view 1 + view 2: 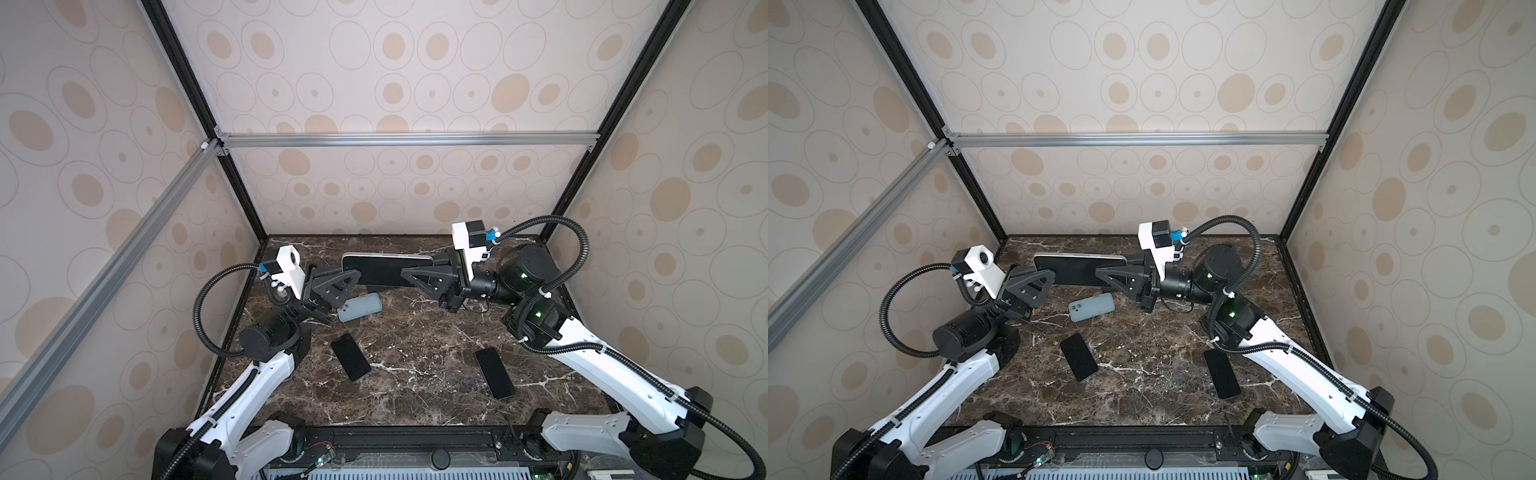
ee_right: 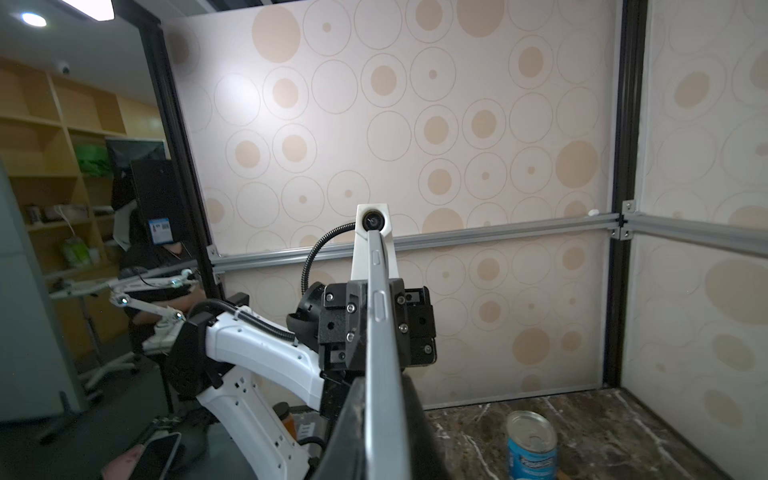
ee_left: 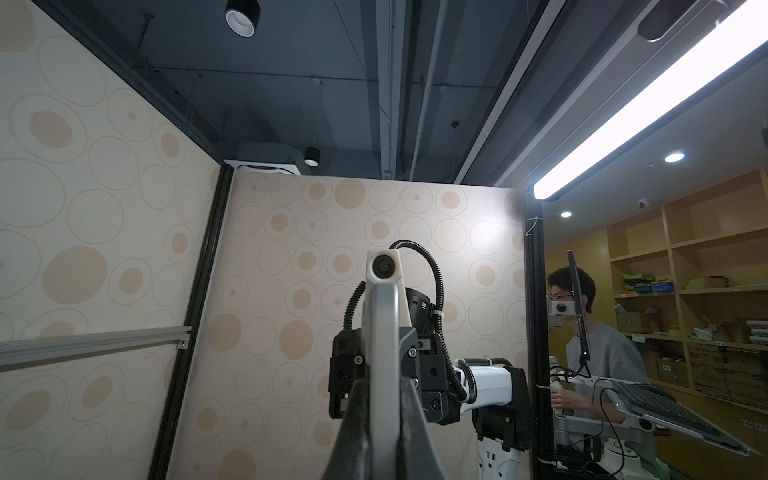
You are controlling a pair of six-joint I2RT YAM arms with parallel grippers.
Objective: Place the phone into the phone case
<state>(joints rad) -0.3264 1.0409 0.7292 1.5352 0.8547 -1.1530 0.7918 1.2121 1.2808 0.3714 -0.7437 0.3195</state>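
Note:
A phone (image 1: 382, 270) with a black screen and silver rim hangs on edge above the far part of the table, seen in both top views (image 1: 1075, 270). My left gripper (image 1: 349, 280) is shut on its left end and my right gripper (image 1: 409, 276) is shut on its right end. In the left wrist view the phone's rim (image 3: 382, 332) runs straight out from between the shut jaws, and the right wrist view shows the same rim (image 2: 380, 332). The blue-grey phone case (image 1: 360, 307) lies flat on the table just below the held phone, with its camera cut-out towards the left.
Two more black phones lie screen-up on the dark marble table (image 1: 415, 399), one at centre left (image 1: 350, 356) and one at the right (image 1: 494, 372). A blue tin can (image 2: 532, 444) stands on the table near the left wall. Patterned walls close three sides.

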